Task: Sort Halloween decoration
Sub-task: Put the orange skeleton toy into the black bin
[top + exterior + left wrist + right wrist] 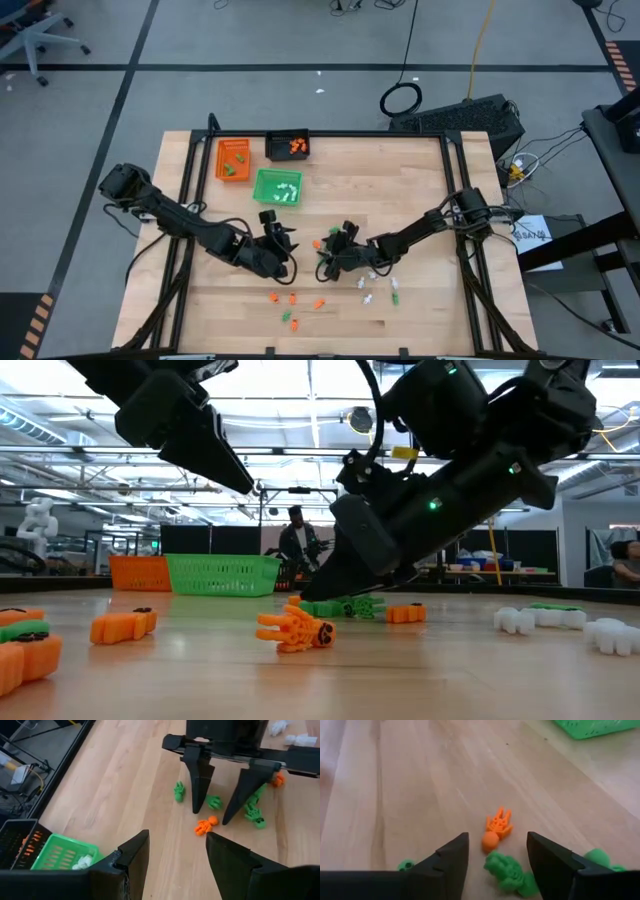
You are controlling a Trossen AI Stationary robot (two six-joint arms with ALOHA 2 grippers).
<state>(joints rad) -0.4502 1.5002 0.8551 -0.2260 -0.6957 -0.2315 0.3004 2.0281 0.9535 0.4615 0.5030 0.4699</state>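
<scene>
The right gripper (216,815) hung spread just above the bench (420,190), its fingertips either side of a small green piece (214,801), with an orange skeleton piece (496,828) lying just beside. The left gripper (278,240) hovered spread, empty, to its left. Other Halloween decoration pieces (378,288) lay scattered nearer. The green tray (277,188), orange tray (233,158) and black tray (288,146) sat at the far left.
</scene>
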